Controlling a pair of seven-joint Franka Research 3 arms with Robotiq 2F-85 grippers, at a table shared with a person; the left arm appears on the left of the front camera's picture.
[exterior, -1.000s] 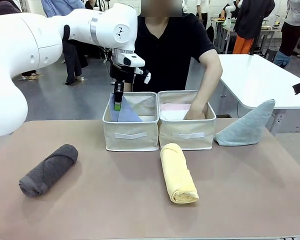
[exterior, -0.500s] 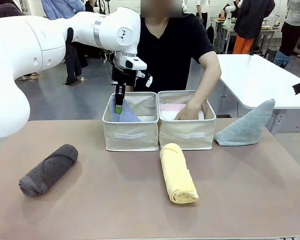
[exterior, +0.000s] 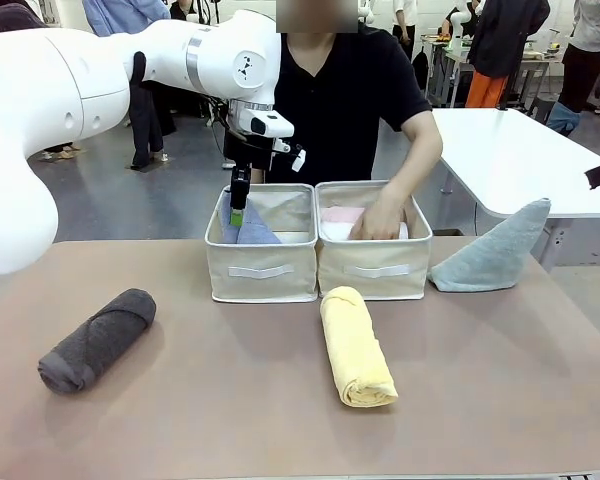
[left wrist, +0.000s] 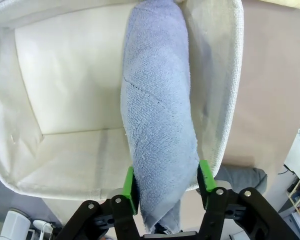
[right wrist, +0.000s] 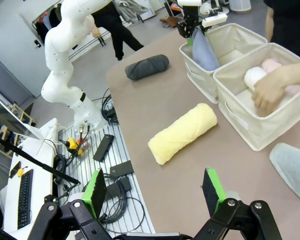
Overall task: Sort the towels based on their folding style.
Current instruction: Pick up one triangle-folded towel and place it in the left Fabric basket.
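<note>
My left gripper point(exterior: 237, 210) reaches into the left beige bin point(exterior: 262, 268), shut on the lavender-blue pointed towel point(left wrist: 159, 120), which stands along the bin's wall; its green pads point(left wrist: 129, 190) press both sides. The person's hand point(exterior: 378, 216) rests on the white roll point(right wrist: 252, 77) and pink roll point(right wrist: 273, 65) in the right bin point(exterior: 373, 268). On the table lie the yellow roll point(exterior: 357, 345), the dark grey roll point(exterior: 97, 338) and the pale teal-grey pointed towel point(exterior: 490, 250). My right gripper point(right wrist: 154, 195) hangs open, high above the table's right side, holding nothing.
The two bins stand side by side at the table's far middle, with the person right behind them. A white table point(exterior: 520, 160) stands behind at the right. Cables lie on a metal rack and a keyboard point(right wrist: 25, 197) on a white desk off the table's edge.
The person's hand has slid from the right bin's right side toward its middle. My left gripper has barely shifted, still holding the lavender-blue towel in the left bin.
</note>
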